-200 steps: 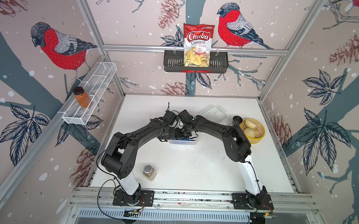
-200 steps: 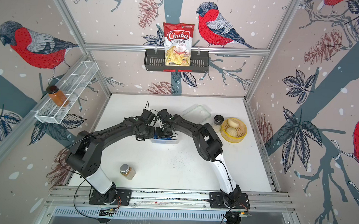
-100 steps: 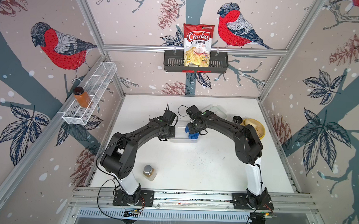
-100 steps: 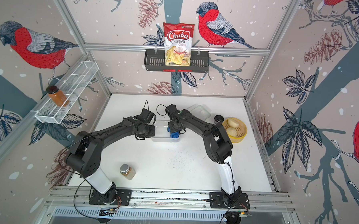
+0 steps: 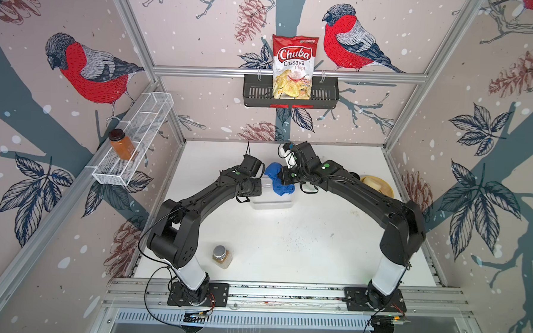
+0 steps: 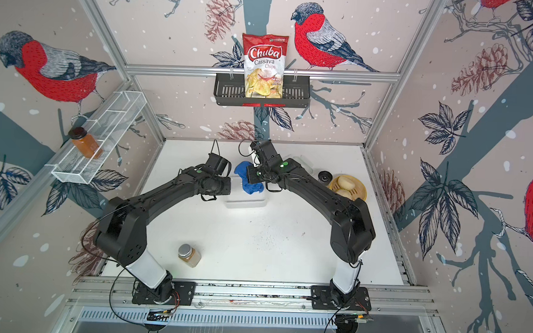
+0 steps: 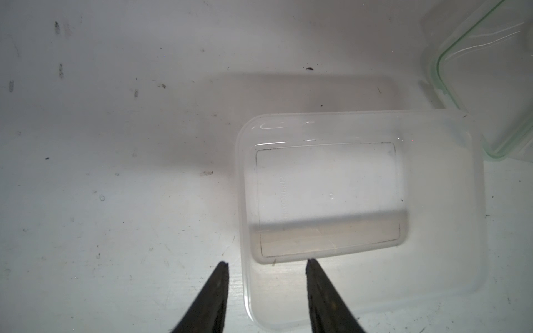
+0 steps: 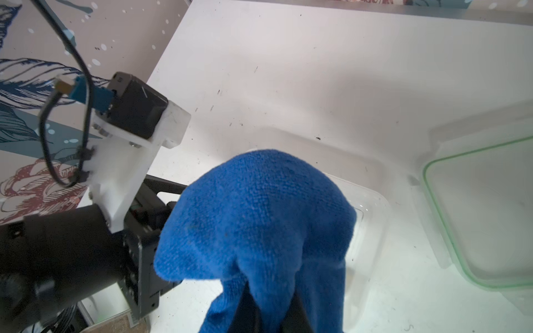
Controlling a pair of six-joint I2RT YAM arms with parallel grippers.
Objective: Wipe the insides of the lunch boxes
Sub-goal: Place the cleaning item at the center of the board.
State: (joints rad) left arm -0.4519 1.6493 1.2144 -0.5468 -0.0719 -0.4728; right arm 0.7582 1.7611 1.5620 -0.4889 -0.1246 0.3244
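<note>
Nearest the arms' bases, well short of the lunch box (image 5: 273, 202) and toward the left arm's side of it, a small jar (image 5: 222, 257) with a grey cap and brownish contents stands on the white bench (image 5: 301, 252).

The lunch box, a translucent, round-cornered tub, sits upright and open-topped near the middle of the bench, seen in both top views (image 6: 245, 201). In the left wrist view its speck-marked floor and pale walls (image 7: 438, 230) are plain.

The left tool (image 7: 266, 263) is at the side of the lunch box nearest the left arm. Its two dark fingers stand apart, one over the bare bench outside the rim and the other over the inner wall. They grasp nothing, and I cannot tell whether either touches the plastic.

Over the far part of the lunch box, the right tool (image 8: 271, 314) is clenched on a blue cloth (image 8: 259, 219). The cloth bunches up around the fingers and hangs over the tub in a top view (image 5: 279, 182). The cloth does not reach the floor of the tub.

Just beyond the lunch box, on the right arm's side, its clear lid (image 8: 487, 219) with a green seal lies flat on the bench, close by the tub's corner. Farther to that side are a small dark round object (image 6: 324, 176) and a yellow steamer basket (image 6: 361, 193) holding pale buns.

Far behind the lunch box, a black wall basket (image 5: 256, 94) on the back wall carries a bag of cassava chips (image 5: 294, 63).
</note>
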